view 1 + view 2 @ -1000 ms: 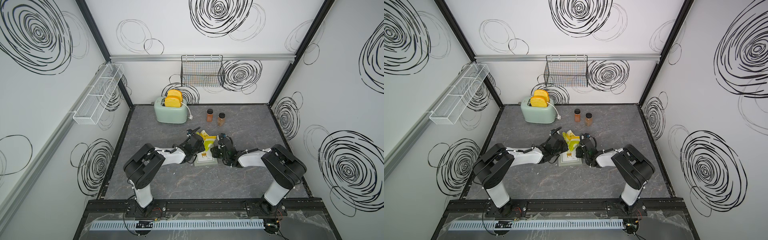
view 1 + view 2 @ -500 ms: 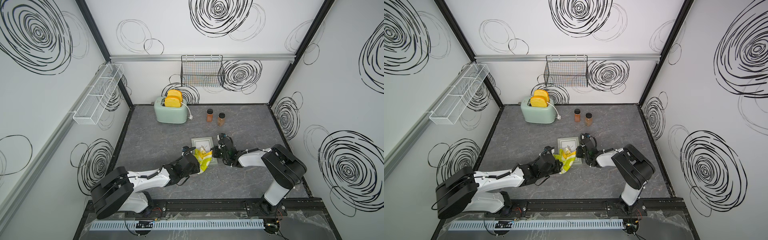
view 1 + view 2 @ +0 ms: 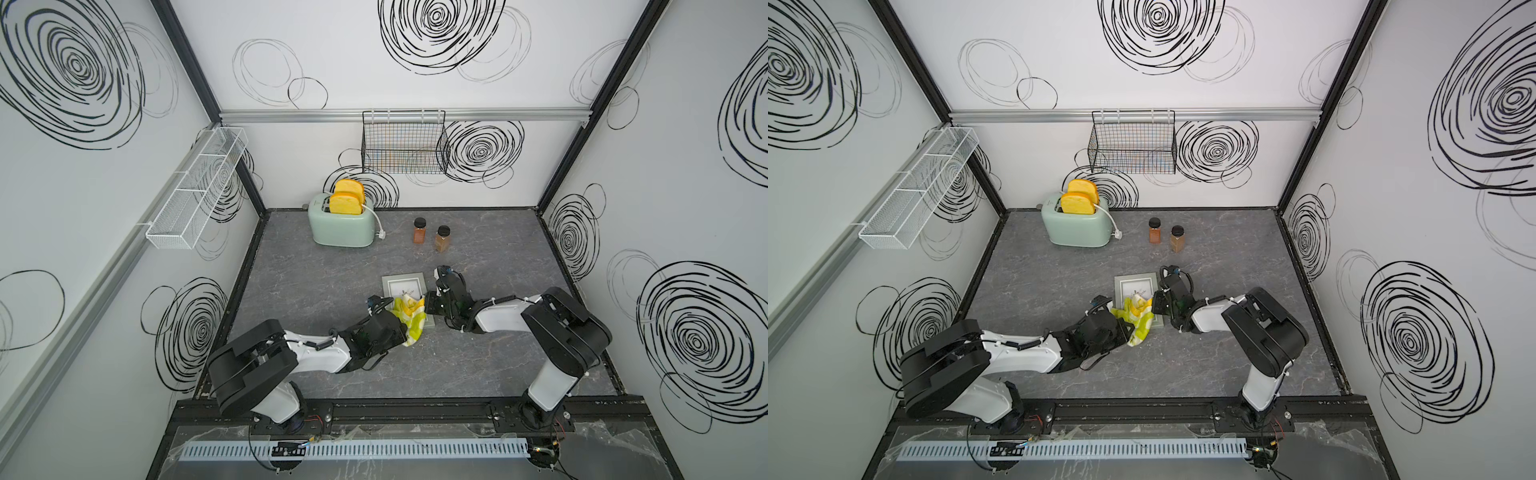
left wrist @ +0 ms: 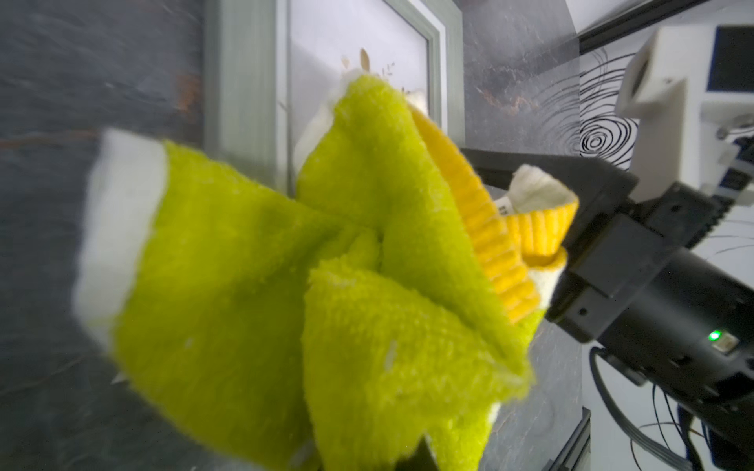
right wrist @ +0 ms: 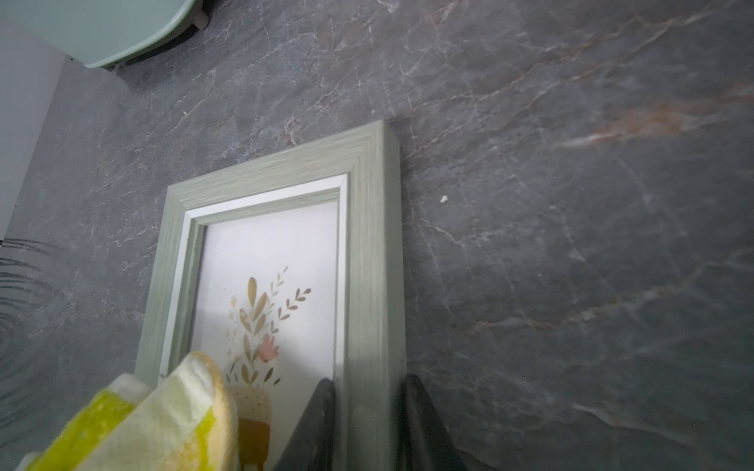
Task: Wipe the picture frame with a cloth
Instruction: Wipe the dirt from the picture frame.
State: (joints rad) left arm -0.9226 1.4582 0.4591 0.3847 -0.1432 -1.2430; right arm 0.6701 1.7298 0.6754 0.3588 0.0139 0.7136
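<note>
The grey-green picture frame [image 3: 404, 283] [image 3: 1137, 283] lies flat on the dark table, its plant drawing facing up. The bunched yellow-green cloth [image 3: 410, 316] [image 3: 1138, 318] covers the frame's near end and spills over its front edge. My left gripper [image 3: 395, 325] [image 3: 1121, 326] is shut on the cloth [image 4: 326, 265], which hides its fingers almost entirely. My right gripper [image 3: 430, 305] [image 3: 1156, 305] [image 5: 369, 407] is shut on the picture frame's right rail [image 5: 371, 285], one finger inside the rail, one outside it.
A mint toaster [image 3: 343, 226] with two toast slices stands at the back left, and two spice jars [image 3: 419, 230] [image 3: 442, 239] stand behind the frame. A black wire basket [image 3: 405, 143] hangs on the back wall, a white wire shelf [image 3: 197, 187] on the left wall.
My left gripper has dragged the cloth from the frame's far end to its near end, baring the far half. The left arm has drawn back low. The right gripper has kept its grip.
</note>
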